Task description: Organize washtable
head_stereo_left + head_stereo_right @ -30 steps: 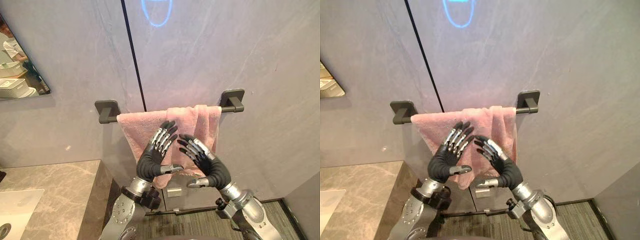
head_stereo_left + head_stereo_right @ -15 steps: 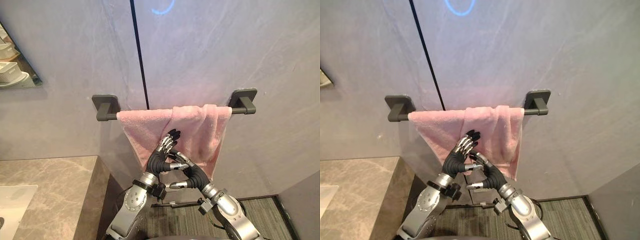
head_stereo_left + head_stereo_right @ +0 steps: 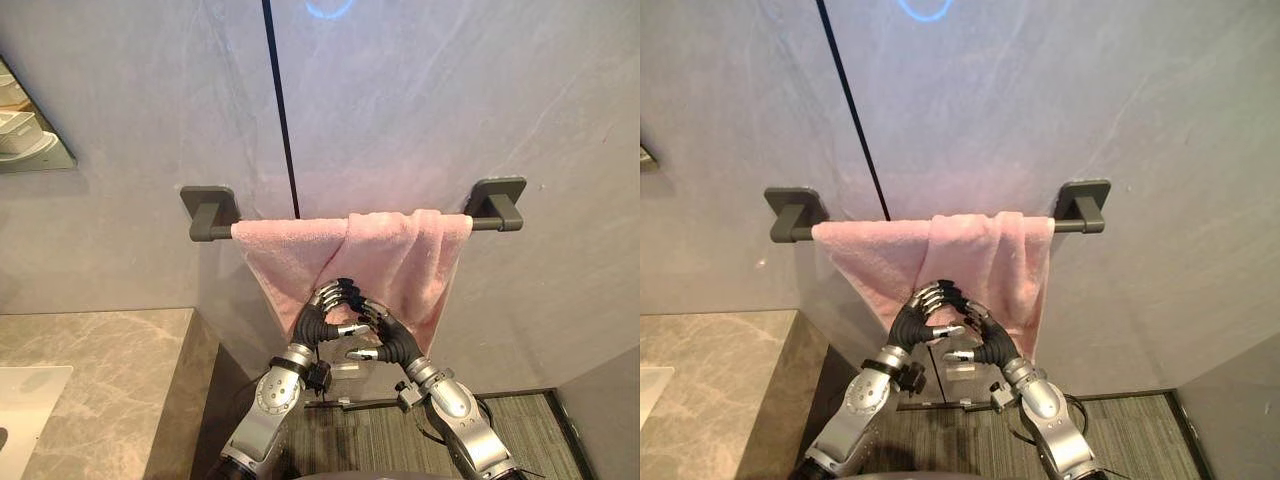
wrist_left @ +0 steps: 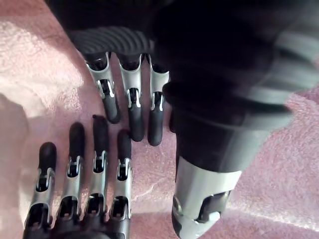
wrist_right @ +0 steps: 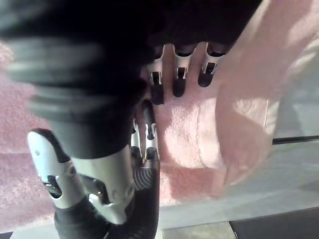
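A pink towel (image 3: 350,260) hangs unevenly over a dark bar between two wall brackets (image 3: 210,212), bunched toward the right bracket (image 3: 497,200). Both hands meet at the towel's lower middle. My left hand (image 3: 318,318) lays straight fingers (image 4: 129,99) flat on the cloth. My right hand (image 3: 392,338) faces it, and its fingers (image 5: 179,74) also rest straight on the cloth. The two rows of fingertips nearly touch each other. Neither hand curls round the towel.
A grey marble countertop (image 3: 90,380) with a white basin (image 3: 25,400) lies at the lower left. A mirror (image 3: 25,140) hangs at the upper left. A dark vertical seam (image 3: 282,110) runs down the grey wall. Striped carpet (image 3: 400,440) lies below.
Both hands have reached forward from in front of the towel and drawn together on its lower part. The view has shifted slightly as well.
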You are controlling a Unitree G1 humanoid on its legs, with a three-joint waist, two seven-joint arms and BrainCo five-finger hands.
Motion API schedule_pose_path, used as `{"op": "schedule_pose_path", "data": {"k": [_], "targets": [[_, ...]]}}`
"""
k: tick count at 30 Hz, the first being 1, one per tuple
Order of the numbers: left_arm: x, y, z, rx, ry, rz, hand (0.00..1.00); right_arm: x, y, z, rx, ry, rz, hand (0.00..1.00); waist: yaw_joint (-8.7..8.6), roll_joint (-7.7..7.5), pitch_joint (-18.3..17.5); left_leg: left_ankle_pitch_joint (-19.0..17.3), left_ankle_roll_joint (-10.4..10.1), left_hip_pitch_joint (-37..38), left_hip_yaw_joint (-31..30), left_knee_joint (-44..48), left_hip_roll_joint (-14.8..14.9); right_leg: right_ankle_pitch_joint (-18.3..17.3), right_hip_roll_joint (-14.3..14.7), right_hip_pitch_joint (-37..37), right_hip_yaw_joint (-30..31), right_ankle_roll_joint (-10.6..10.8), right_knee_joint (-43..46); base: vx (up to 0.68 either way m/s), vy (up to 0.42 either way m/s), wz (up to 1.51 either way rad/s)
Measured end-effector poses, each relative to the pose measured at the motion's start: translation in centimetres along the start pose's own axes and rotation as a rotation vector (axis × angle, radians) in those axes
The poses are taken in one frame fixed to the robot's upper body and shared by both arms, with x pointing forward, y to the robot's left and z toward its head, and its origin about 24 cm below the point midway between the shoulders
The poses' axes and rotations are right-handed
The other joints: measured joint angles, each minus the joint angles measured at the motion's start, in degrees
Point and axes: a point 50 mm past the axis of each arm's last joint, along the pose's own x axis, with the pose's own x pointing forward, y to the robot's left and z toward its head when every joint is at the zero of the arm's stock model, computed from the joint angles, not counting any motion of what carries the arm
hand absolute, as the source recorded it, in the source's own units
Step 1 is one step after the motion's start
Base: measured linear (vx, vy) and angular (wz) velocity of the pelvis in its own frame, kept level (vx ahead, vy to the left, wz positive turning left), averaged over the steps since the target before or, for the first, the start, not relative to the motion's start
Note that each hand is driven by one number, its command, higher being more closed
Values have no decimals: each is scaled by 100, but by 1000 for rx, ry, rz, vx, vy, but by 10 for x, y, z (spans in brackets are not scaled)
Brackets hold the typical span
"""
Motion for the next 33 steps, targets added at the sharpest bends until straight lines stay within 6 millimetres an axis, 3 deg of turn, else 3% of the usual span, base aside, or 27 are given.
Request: {"op": "schedule_pose_path", "data": {"k": [9,20,33], "targets": [[-1,12,-2,-4,6,59,0,-5,-26,4,44,-29,-144,0,-11,-24,-14,14,2,-69,14,2,4,4,4,-75,16,-2,6,0,0,0],[-12,23,-10,-46,39,142,0,-23,-42,-6,148,-22,-301,0,-47,-68,-70,20,-2,-64,23,2,15,10,10,-75,24,-8,8,0,0,0],[-20,54,-8,-78,23,300,0,-34,-54,-2,197,-69,-434,0,-33,-67,-88,19,-1,-26,-57,4,-6,24,1,20,-57,9,-40,0,0,2]]}}
